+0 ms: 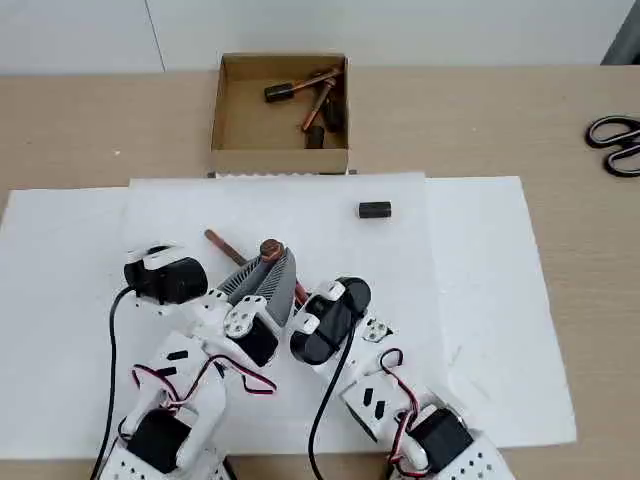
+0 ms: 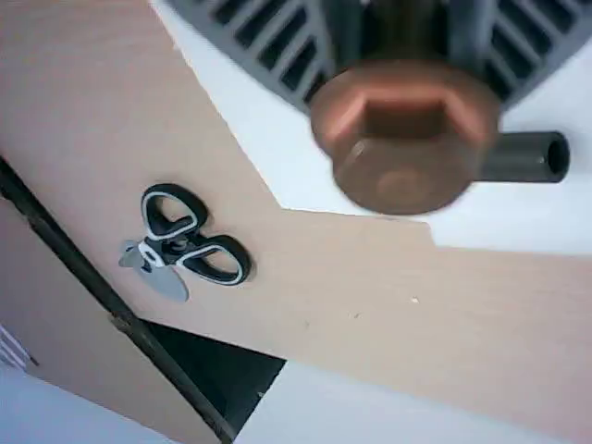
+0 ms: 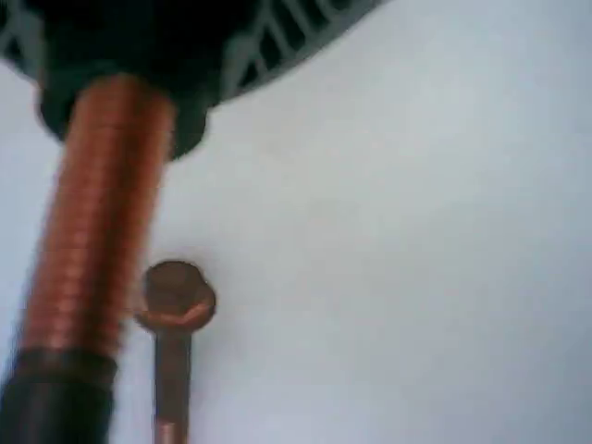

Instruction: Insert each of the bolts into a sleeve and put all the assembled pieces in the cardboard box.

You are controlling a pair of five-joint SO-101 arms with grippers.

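Observation:
My left gripper (image 1: 268, 264) is shut on a copper bolt (image 1: 270, 248), whose hex head (image 2: 402, 139) sticks out past the grey fingers. The bolt's threaded shaft (image 3: 97, 222) runs into a black sleeve (image 3: 120, 92) that my right gripper (image 1: 298, 293) holds shut, close beside the left one. A loose bolt (image 1: 225, 246) lies on the white paper just left of the grippers, its head (image 3: 173, 301) facing the right wrist camera. A loose black sleeve (image 1: 375, 210) lies farther back on the right. The cardboard box (image 1: 280, 160) at the back holds several assembled pieces.
White paper sheets (image 1: 480, 300) cover the table's middle. Black-handled scissors (image 1: 615, 145) lie on the bare wood at the far right. Both arms' bodies and cables crowd the front edge.

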